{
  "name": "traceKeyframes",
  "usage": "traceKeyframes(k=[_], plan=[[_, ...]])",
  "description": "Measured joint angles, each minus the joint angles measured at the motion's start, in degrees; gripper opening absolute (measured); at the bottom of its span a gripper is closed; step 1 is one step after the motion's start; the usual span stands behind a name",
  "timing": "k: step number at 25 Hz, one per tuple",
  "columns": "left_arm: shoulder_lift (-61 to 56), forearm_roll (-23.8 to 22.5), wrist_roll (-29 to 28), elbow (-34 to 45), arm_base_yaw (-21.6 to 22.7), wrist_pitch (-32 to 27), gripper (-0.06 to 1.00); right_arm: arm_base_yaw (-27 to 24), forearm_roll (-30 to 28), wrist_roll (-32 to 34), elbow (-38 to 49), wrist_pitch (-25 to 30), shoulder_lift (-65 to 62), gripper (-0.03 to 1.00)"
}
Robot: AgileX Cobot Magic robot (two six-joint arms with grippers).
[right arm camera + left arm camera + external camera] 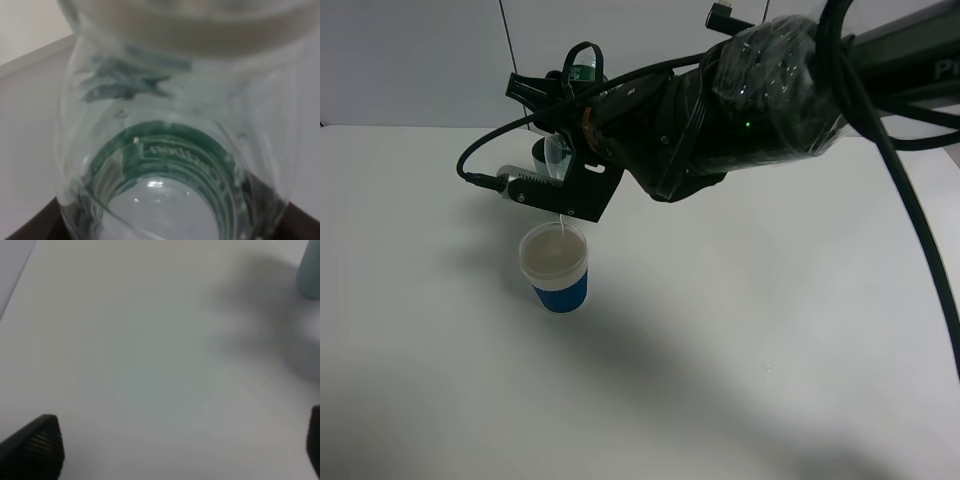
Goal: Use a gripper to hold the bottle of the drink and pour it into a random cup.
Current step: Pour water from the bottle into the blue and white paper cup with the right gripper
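Observation:
My right gripper (548,140) reaches across to the left of the exterior view and is shut on the bottle of the drink (558,152). The bottle is clear with a green label and is tipped mouth-down. A thin stream of clear liquid falls from it into the cup (556,268), a short blue cup with a white rim band standing directly below. In the right wrist view the bottle (165,150) fills the frame. My left gripper (175,450) is open and empty over bare table; it does not show in the exterior view.
The white table (770,320) spreads all around the cup. A blurred grey-blue object (310,270) stands at the edge of the left wrist view. The right arm's black body and cables (750,100) hang over the table's back.

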State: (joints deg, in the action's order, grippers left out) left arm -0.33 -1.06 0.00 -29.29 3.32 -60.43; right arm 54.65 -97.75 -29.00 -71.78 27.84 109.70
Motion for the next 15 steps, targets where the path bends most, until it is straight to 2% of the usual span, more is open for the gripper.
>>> traceKeyframes(k=[4, 7, 11, 15], plan=[[0.0, 0.0, 0.0, 0.0, 0.0, 0.0, 0.98, 0.0, 0.0, 0.9, 0.0, 0.0, 0.0, 0.56], [0.0, 0.0, 0.0, 0.0, 0.0, 0.0, 0.98, 0.0, 0.0, 5.5, 0.0, -0.3, 0.0, 0.56], [0.0, 0.0, 0.0, 0.0, 0.0, 0.0, 0.98, 0.0, 0.0, 16.7, 0.0, -0.8, 0.0, 0.56], [0.0, 0.0, 0.0, 0.0, 0.0, 0.0, 0.98, 0.0, 0.0, 31.4, 0.0, -1.2, 0.0, 0.56]])
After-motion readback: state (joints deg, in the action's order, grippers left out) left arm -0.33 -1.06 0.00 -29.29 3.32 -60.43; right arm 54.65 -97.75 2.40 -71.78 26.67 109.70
